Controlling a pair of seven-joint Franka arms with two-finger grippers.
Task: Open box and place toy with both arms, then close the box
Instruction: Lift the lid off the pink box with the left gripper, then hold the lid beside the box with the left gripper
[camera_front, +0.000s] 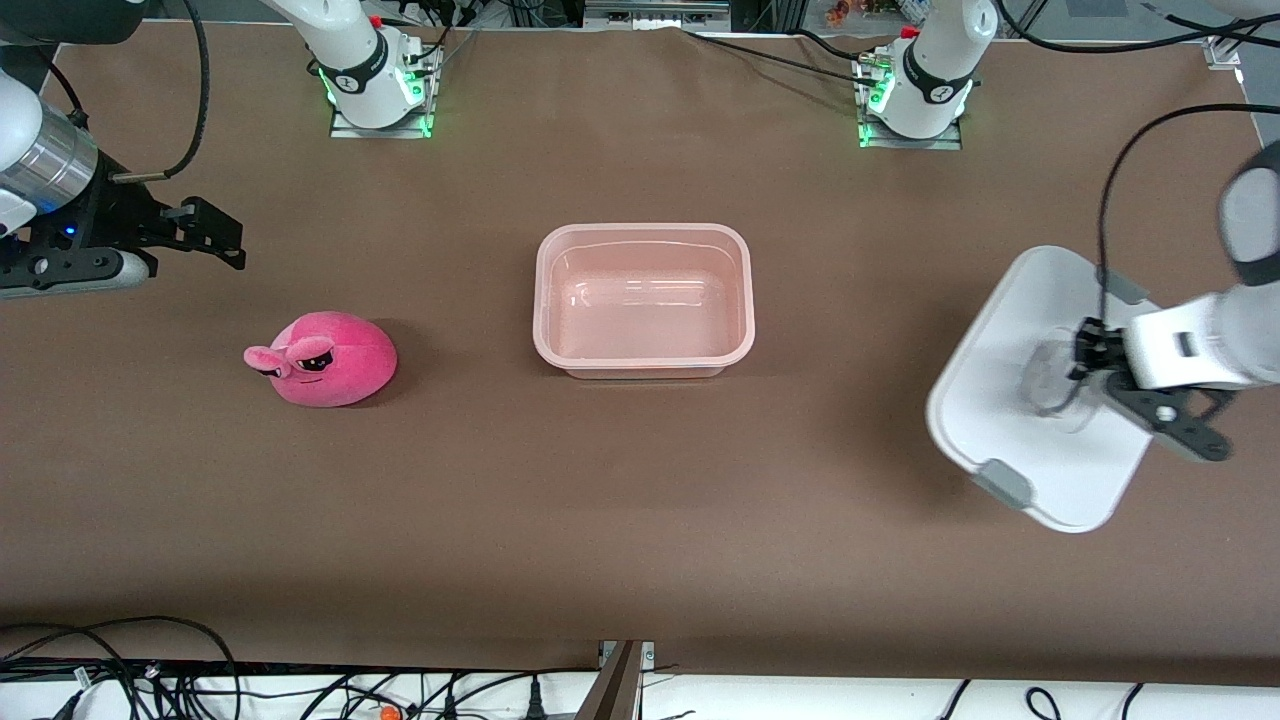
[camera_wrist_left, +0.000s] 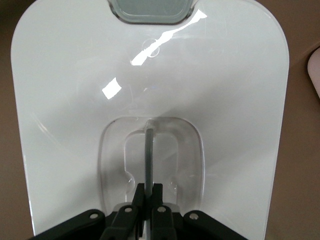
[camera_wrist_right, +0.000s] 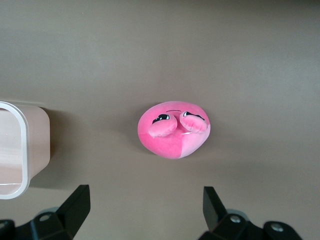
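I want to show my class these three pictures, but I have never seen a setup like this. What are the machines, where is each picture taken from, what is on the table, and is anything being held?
Two white robot arms stand at a brown table. The wide picture comes from a high camera facing them; the other two come from cameras on each arm's wrist.

On the table sit an open pinkish box and, toward the right arm's end, a pink plush toy.

The left gripper is shut on the clear handle of the box's white lid, holding it at the left arm's end of the table. Its wrist picture shows the lid close up.

The right gripper is open, empty, near the toy, which its wrist picture shows.
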